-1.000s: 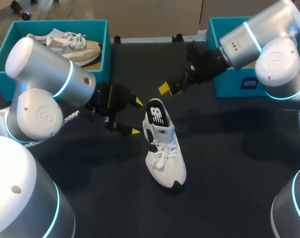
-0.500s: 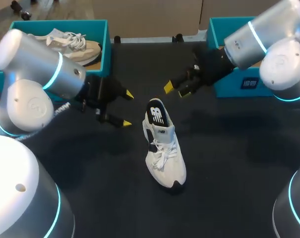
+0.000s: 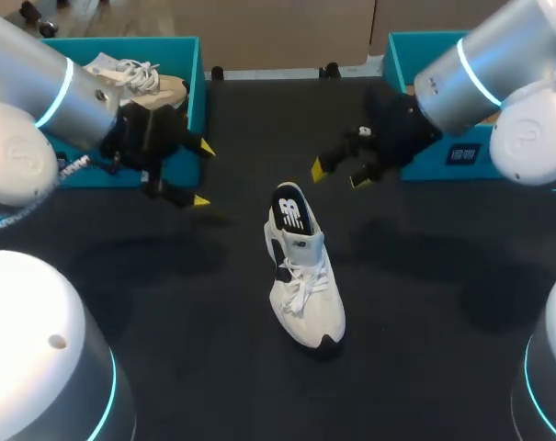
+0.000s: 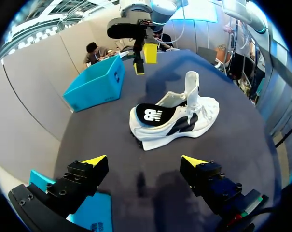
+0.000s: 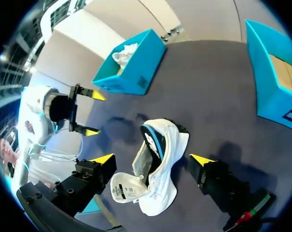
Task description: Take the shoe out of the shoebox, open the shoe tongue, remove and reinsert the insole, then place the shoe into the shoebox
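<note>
Teal cardboard shoebox (image 3: pixel 195 73), rectangular, back-left of the shoe (image 3: pixel 302 276), with a beige sneaker (image 3: pixel 158 84) inside. Left pincer (image 3: pixel 204 175) left of the shoe's heel, fingers spread wide, empty. Shoe sits upright on the matte black worktop (image 3: pixel 167 294), outside both boxes: white mesh upper, black side stripes, black inside at the heel, white laces, tongue standing up. Right pincer (image 3: pixel 338 175) just back-right of the shoe's heel, wide apart, empty. Second teal box (image 3: pixel 429 165) back-right of the shoe.

The left arm (image 3: pixel 25 110) and right arm (image 3: pixel 498 64) are built of rounded silver shells ringed by glowing cyan bands. The left gripper (image 3: pixel 204 175) and right gripper (image 3: pixel 339 175) are finished in black, studded with screws, and tipped with 2 yellow wedges each.
</note>
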`<state>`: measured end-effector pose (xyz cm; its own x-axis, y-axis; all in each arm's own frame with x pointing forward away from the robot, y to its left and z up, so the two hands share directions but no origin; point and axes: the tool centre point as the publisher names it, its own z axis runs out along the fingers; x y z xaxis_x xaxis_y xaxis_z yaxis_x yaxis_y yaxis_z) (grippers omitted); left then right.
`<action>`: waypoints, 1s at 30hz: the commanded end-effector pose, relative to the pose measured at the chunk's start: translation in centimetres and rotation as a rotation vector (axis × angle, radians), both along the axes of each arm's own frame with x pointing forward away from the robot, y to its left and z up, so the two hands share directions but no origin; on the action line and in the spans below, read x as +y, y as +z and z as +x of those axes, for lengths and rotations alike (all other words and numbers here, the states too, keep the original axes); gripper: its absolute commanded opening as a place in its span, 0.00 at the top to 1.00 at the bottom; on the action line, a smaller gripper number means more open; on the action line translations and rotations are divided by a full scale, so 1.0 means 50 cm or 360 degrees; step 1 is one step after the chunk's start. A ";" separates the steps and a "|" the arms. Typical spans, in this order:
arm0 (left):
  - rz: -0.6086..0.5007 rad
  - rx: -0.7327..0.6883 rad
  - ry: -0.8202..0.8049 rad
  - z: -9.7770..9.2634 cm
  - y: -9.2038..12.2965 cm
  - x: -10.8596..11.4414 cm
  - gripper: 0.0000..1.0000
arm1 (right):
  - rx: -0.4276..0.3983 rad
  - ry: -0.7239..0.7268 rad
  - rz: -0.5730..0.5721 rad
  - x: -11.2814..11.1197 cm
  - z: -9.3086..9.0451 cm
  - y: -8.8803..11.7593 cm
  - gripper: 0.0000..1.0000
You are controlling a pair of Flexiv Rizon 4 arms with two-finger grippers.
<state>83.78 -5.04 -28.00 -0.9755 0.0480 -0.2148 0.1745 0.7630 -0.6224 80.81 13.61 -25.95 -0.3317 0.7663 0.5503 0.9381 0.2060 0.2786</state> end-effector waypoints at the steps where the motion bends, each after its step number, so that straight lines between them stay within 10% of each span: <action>1: 0.0036 -0.0011 -0.0002 -0.008 0.030 0.029 0.00 | -0.0017 -0.0081 -0.0219 0.003 -0.006 0.007 0.00; 6: 0.0076 -0.0020 0.0054 0.006 0.055 0.055 0.00 | -0.0017 -0.0139 -0.0291 0.008 -0.016 0.008 0.02; 10: 0.0070 -0.0041 0.0134 0.025 0.067 0.082 0.00 | -0.0038 -0.0171 -0.0321 0.013 -0.023 0.010 0.52; 18: 0.0093 -0.0064 0.0241 0.064 0.081 0.122 0.00 | -0.0047 -0.0226 -0.0394 0.023 -0.031 0.011 1.00; 30: 0.0109 -0.0045 0.0374 0.132 0.113 0.159 0.00 | -0.0040 -0.0348 -0.0578 0.036 -0.039 0.008 1.00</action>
<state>89.84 2.94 -22.50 -0.9523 -0.1682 -0.2545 0.0074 0.8213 -0.5704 78.88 14.83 -25.72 -0.1720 0.9320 0.3189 0.9641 0.0928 0.2488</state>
